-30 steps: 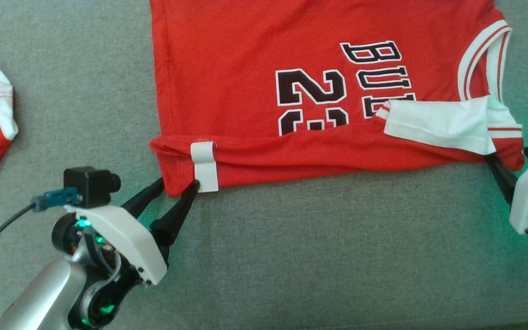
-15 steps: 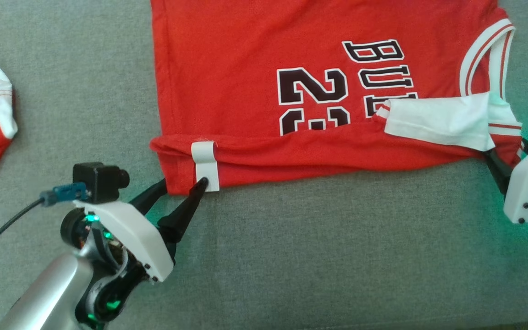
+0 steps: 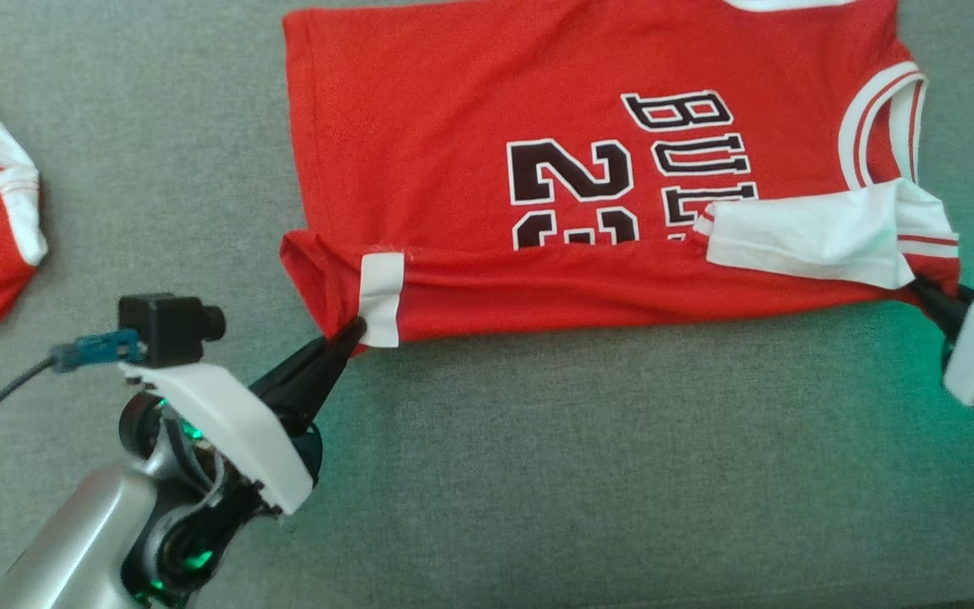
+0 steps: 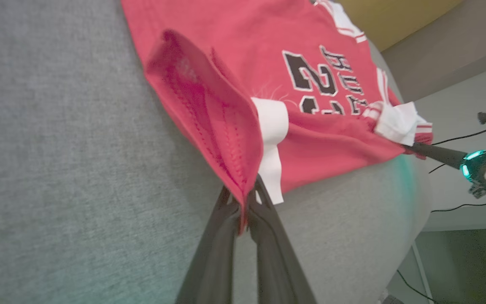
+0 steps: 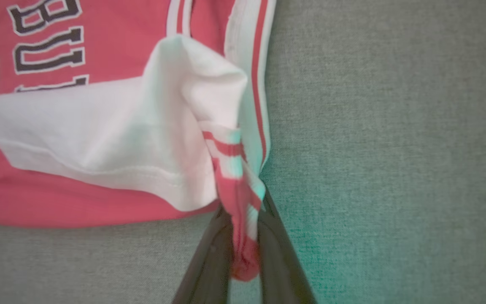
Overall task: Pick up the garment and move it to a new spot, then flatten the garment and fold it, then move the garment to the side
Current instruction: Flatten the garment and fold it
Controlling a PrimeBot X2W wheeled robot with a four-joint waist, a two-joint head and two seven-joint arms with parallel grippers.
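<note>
Lying spread on grey surface, red jersey is pinched at near hem corner by left gripper, at shoulder trim by right gripper; both jaws clamped on cloth.

Note: your garment is a red jersey with a black, white-edged "23", lettering and white striped trim. It lies spread flat on the grey cloth surface, near edge folded over onto the front, both near corners slightly raised.
</note>
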